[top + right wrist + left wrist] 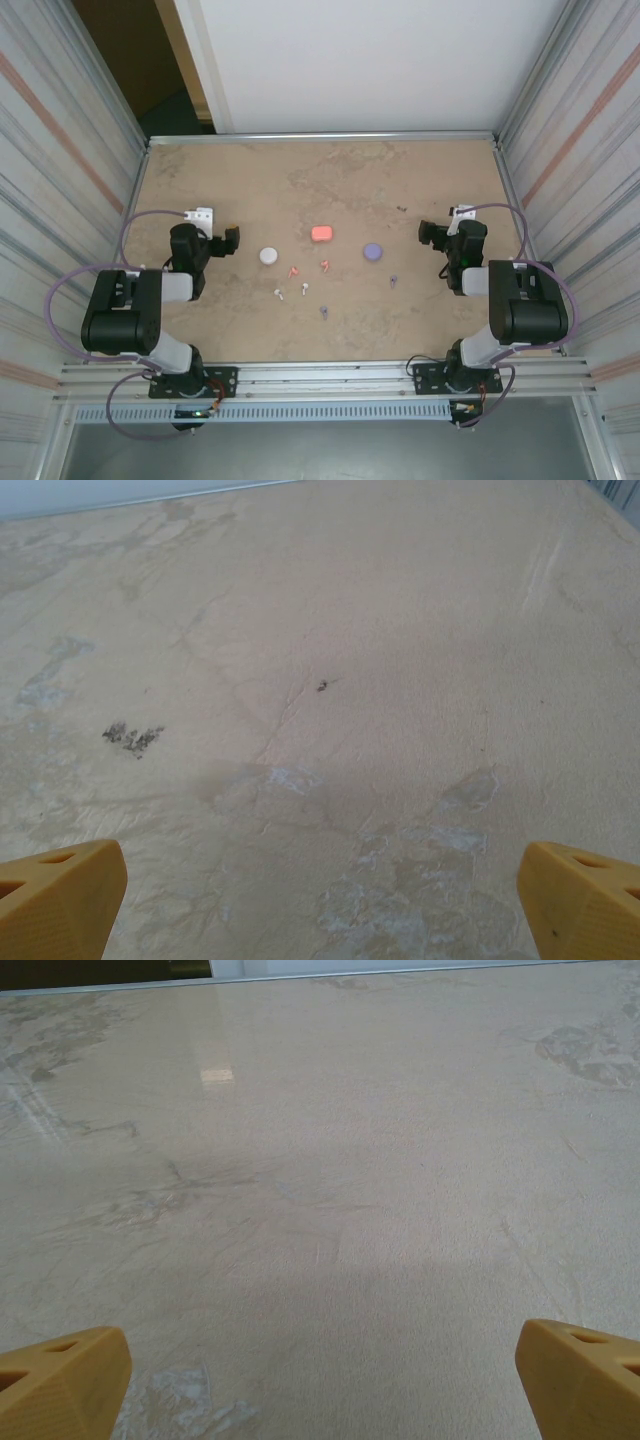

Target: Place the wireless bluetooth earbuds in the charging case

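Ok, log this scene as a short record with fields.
cases: white case, coral-pink case, purple case, mid-table
earbuds: white earbuds, coral-pink earbuds, purple earbuds, all six loose on the table, nearer the arms than the cases
left gripper: open, empty, left of the white case
right gripper: open, empty, right of the purple case

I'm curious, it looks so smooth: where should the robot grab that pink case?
Probably from straight above: the coral-pink case lies flat on the table, wider than deep, so pinch across its shorter span, on the near and far edges.
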`<action>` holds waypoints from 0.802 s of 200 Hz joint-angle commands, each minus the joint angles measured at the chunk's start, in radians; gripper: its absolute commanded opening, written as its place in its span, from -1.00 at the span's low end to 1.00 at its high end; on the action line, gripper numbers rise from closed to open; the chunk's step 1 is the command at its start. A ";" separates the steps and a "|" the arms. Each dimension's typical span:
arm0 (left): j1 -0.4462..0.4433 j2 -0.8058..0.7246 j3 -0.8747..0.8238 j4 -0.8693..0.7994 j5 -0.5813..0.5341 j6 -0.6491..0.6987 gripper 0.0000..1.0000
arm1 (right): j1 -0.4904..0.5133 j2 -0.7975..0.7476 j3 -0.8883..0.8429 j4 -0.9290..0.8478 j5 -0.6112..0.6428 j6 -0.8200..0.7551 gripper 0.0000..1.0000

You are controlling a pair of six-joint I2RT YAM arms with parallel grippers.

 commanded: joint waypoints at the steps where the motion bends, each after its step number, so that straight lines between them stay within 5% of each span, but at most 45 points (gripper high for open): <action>1: -0.001 0.005 0.024 0.005 -0.008 0.020 0.97 | 0.007 0.005 0.017 0.000 0.019 -0.004 0.98; 112: -0.003 -0.070 -0.042 0.073 -0.008 0.021 0.97 | 0.002 -0.030 0.028 -0.041 0.022 0.005 0.98; 160: -0.005 -0.336 -0.024 -0.176 -0.061 -0.039 0.97 | -0.001 -0.248 0.083 -0.324 -0.005 -0.005 0.98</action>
